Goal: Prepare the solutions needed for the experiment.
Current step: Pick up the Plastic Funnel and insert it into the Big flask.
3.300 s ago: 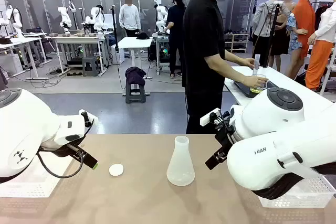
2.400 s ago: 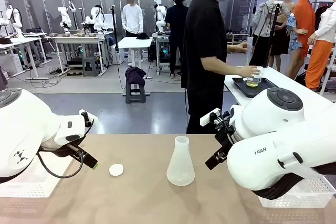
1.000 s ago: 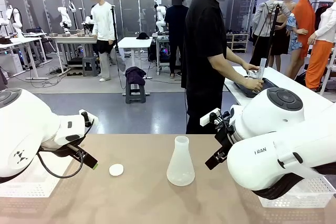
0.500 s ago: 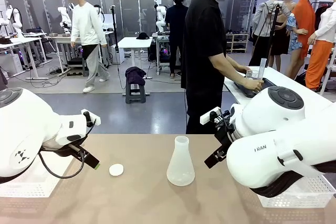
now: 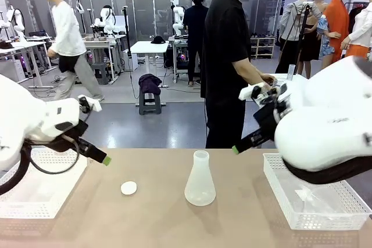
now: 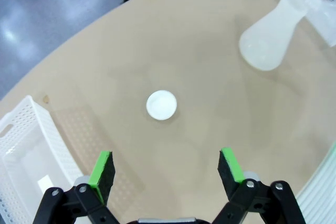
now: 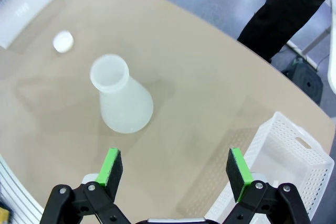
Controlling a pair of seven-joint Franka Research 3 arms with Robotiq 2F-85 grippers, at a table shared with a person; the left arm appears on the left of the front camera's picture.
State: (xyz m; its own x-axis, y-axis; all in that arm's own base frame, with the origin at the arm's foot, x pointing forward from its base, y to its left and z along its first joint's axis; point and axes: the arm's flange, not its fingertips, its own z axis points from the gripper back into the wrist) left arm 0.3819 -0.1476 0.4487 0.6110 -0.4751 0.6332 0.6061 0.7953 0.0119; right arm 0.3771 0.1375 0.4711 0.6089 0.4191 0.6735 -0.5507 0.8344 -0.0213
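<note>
**Frosted flask stands upright between two released pairs of jaws**

Frosted plastic, upright at the middle of the counter with its mouth to the ceiling, the flask shows no tint of liquid through its wall. Where the pale solutions themselves sit I cannot tell. The person's hand is busy off the counter beyond the right arm, at about 1 o'clock from the flask, and whatever it handles is hidden there.

Both pairs of jaws are released, spread wide and grasping nothing. In the right wrist view the green pads frame bare counter, and the flask lies ahead at about 11 o'clock. In the left wrist view the pads bracket a small white cap straight ahead at 12 o'clock, with the flask well off at about 1 o'clock.

From the front, the left jaws hang at about 9 o'clock of the flask, well apart from it and nearer the cap. The right jaws hang at about 2 o'clock, near its neck.

My reading is that the right arm is the nearer one for the flask. Since the flask's long axis is vertical, a grip would have to close across the neck from the side. The left arm looks better placed for the cap.
</note>
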